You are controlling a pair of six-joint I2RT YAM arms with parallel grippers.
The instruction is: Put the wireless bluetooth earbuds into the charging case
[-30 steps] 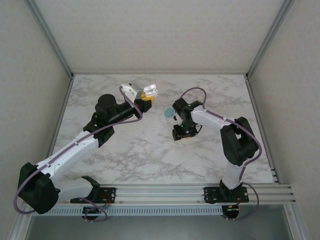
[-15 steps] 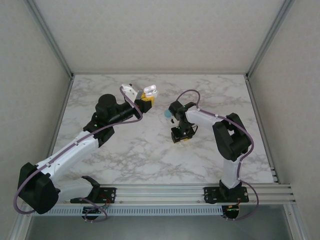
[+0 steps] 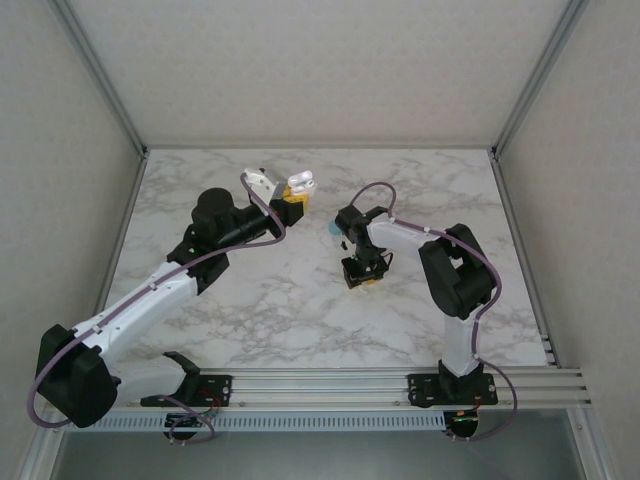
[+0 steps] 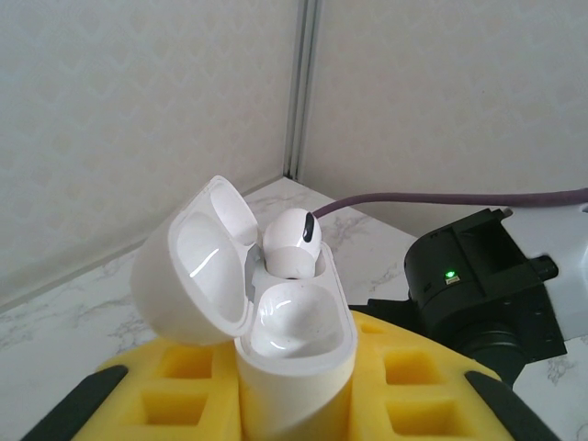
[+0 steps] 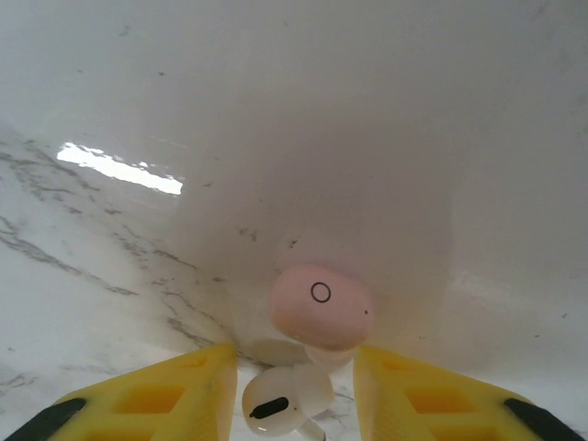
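My left gripper [image 3: 289, 207] is shut on the white charging case [image 4: 296, 363], held upright above the table's far middle. Its lid [image 4: 195, 266] is swung open to the left. One white earbud [image 4: 292, 241] sits in the far socket, and the near socket [image 4: 296, 317] is bare. My right gripper [image 3: 362, 272] points down at the marble. In the right wrist view a white earbud [image 5: 280, 397] lies between its yellow fingers [image 5: 179, 390], closer to the left one, with a gap on the right. A pinkish earbud [image 5: 322, 306] lies just beyond the tips. The right gripper [image 5: 296, 354] is open.
A small pale teal piece [image 3: 333, 229] lies on the marble table [image 3: 250, 310] just behind the right gripper. The right arm's black wrist [image 4: 482, 285] stands close to the right of the case. Walls enclose the table on three sides.
The right gripper has moved down toward the table and its elbow has folded in; its fingers have narrowed around the white earbud. The left arm and the case have stayed still.
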